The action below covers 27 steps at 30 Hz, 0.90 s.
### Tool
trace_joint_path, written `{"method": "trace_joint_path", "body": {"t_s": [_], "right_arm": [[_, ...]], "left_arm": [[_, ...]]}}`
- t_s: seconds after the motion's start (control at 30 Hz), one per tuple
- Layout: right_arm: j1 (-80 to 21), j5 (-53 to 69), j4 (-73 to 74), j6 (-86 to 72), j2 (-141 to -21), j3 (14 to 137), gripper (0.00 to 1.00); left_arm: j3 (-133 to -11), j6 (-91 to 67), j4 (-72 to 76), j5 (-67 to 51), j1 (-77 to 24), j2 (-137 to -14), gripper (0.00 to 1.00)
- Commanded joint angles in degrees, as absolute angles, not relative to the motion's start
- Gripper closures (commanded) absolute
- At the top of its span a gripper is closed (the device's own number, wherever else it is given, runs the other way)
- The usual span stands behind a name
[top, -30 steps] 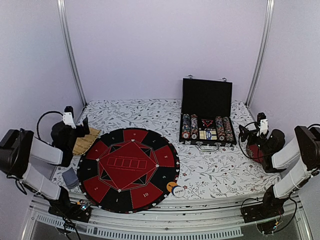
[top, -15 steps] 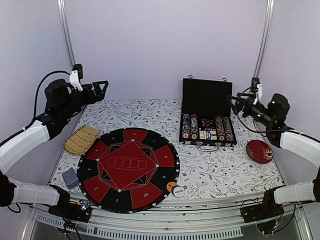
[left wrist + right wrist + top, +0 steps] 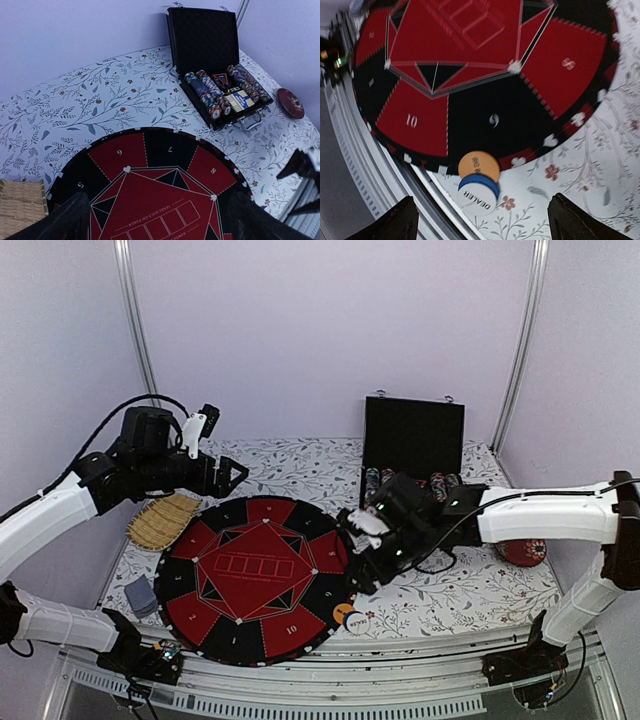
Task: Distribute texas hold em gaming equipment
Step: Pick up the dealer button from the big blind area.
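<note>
A white "DEALER" disc (image 3: pixel 478 201) lies on a blue disc (image 3: pixel 479 182), which overlaps an orange disc (image 3: pixel 478 165), at the near right rim of the round red and black poker mat (image 3: pixel 255 575). In the top view the orange disc (image 3: pixel 343 614) and the DEALER disc (image 3: pixel 357 623) show there too. A grey-blue card deck (image 3: pixel 140 597) lies left of the mat. My right gripper (image 3: pixel 362 565) is open above the discs, which sit between its fingers in the right wrist view (image 3: pixel 485 220). My left gripper (image 3: pixel 232 478) is open and empty over the mat's far left (image 3: pixel 157 220).
An open black case (image 3: pixel 415 495) with rows of chips stands at the back right, also in the left wrist view (image 3: pixel 225 95). A woven mat (image 3: pixel 165 520) lies at the far left. A red round pad (image 3: pixel 525 552) lies at the right. The table's front rail runs close to the discs.
My right arm has swung down and left from beside the case to over the discs at the mat's rim. My left arm has moved right and lower, towards the mat's far edge.
</note>
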<state>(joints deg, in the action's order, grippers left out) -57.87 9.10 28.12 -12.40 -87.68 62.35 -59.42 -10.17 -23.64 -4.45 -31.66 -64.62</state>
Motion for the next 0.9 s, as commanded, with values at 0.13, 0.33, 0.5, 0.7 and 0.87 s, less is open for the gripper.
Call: {"method": "trace_joint_path", "body": {"t_s": [0.13,0.33,0.5,0.7,0.87], "right_arm": [[-67.0,7.1,44.2,-17.4,-99.6,68.8,0.01],[-69.0,6.3,45.7,-19.0,-105.4,70.4,0.03],[-69.0,4.1,47.5,-18.7,-109.6,74.2,0.16],[-69.1,3.1,49.3,-19.0,-111.2,75.0,0.34],[-69.5,2.0,50.9,-19.7,-111.6,75.3,0.41]], "left_arm": [[-58.2,-5.7,-20.3,-2.2,-32.1,-65.3,0.02],[-54.2,-5.0,-17.6,-1.5,-32.1,-63.9,0.02],[-49.9,-3.9,-12.7,1.0,-32.1,-61.5,0.02],[-48.7,-2.6,-11.4,2.2,-32.0,-61.7,0.02],[-48.7,-2.4,-11.5,1.6,-32.0,-62.1,0.02]]}}
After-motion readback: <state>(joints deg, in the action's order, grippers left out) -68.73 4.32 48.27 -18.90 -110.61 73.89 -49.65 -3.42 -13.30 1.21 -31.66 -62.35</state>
